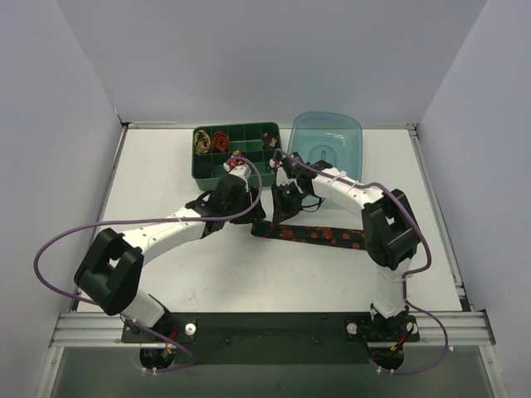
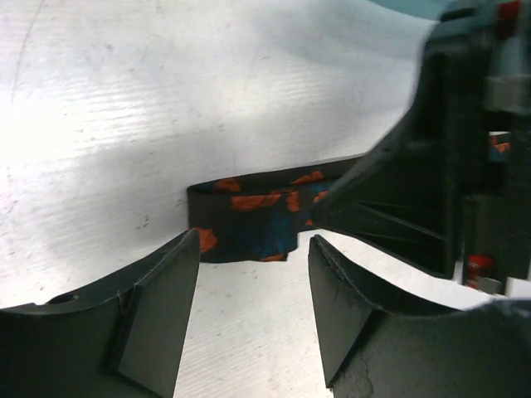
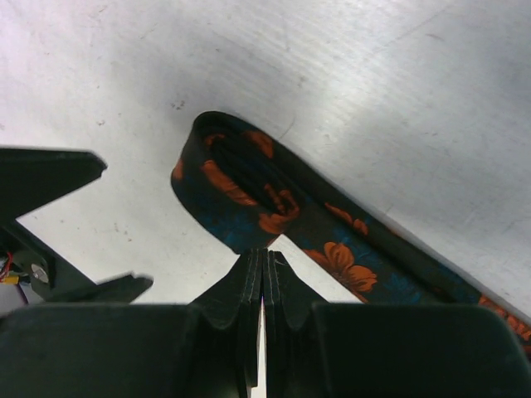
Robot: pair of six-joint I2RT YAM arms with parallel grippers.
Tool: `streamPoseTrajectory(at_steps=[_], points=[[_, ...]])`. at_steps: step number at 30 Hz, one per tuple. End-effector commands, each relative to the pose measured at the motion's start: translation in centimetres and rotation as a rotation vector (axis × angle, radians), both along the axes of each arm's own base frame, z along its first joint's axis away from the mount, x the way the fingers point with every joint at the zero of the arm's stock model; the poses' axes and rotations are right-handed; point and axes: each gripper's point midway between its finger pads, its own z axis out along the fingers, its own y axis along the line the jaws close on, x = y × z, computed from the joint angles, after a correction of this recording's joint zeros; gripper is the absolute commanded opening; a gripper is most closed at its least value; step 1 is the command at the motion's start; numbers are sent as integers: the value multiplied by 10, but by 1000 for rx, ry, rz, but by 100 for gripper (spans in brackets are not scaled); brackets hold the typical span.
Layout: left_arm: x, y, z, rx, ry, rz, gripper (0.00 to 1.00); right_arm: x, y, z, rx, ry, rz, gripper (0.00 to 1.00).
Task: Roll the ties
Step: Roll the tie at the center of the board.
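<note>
**Grippers at the folded tie end, mid-table**

Right gripper (image 3: 264,253): jaws pressed flat together, no gap between them, tips pinching the near edge of the tie's folded end. The fabric curls over into a short open loop just ahead of the tips.

Left gripper (image 2: 252,242): jaws wide apart and holding nothing. It hangs low over the table (image 1: 166,166), facing the same folded end, with the right gripper's finger coming in from the side.

Black tie with orange-red blotches (image 1: 319,235): flat on the table between the two arms. Its length trails toward the right arm, and the folded end lies at the grippers.

Behind it, a green divided tray (image 1: 207,178) holds a gold-black coil (image 1: 202,141) and a red coil (image 1: 221,139) in adjacent back compartments. A teal bin (image 1: 332,124) sits just beside the tray, to its right.
</note>
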Motion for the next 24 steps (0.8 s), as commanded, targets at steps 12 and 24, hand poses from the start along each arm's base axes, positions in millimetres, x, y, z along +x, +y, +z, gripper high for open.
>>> streamPoseTrajectory(at_steps=[12,24], points=[[2,9,-27,-309,59,5,71,-24,5,2,-58,-3,80,0],[4,0,-51,-346,87,-15,72,-4,-2,-31,-128,21,57,0]])
